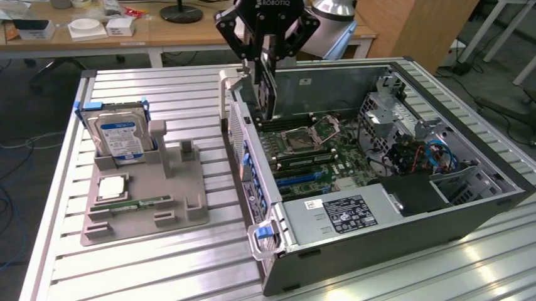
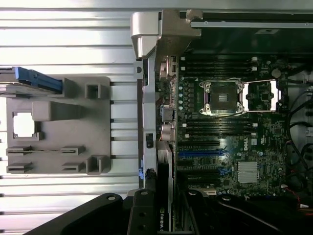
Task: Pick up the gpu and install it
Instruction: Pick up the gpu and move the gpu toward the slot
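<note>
The claw is clamped on the gpu, so the pick-up part of the task looks done. The card hangs upright and edge-down from the claw at 12 o'clock in the exterior view, over the rear wall of the open case, clear of the tabletop.

In the wrist view the gpu shows edge-on, with a maker's mark on its rim. It runs along the inside of the case's rear wall, just beside the near ends of the blue slots.

The install part is, by my reading, not yet done. The card sits high over the board, and its lower end seems above the slots rather than pressed into one. Whether that end touches anything is hard to tell.

At 9 o'clock in the exterior view the grey holder lies on the tabletop, well apart from the case. It carries the hard drive standing at its 11 o'clock corner and the memory stick standing on its long edge toward 7 o'clock. The board's socket and black slots lie open at the centre of the case.
</note>
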`<act>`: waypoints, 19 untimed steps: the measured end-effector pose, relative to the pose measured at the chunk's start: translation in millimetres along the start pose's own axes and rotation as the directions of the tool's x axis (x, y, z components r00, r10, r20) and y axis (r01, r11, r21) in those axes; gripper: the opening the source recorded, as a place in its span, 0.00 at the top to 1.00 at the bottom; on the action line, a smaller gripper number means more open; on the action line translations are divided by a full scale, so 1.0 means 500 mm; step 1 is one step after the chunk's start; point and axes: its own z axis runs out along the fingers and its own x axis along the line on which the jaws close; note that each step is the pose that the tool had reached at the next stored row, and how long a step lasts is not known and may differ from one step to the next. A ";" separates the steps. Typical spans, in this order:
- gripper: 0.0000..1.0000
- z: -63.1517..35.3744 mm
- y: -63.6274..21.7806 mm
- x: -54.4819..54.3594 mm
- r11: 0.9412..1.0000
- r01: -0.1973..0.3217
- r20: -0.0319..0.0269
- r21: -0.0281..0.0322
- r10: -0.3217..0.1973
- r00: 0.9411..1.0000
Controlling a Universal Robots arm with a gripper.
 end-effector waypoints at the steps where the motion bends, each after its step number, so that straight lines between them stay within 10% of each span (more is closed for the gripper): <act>1: 0.74 0.000 0.000 -0.001 1.000 0.000 0.000 0.000 0.000 1.000; 19: 0.74 0.001 0.000 -0.026 1.000 0.000 0.000 0.000 0.000 1.000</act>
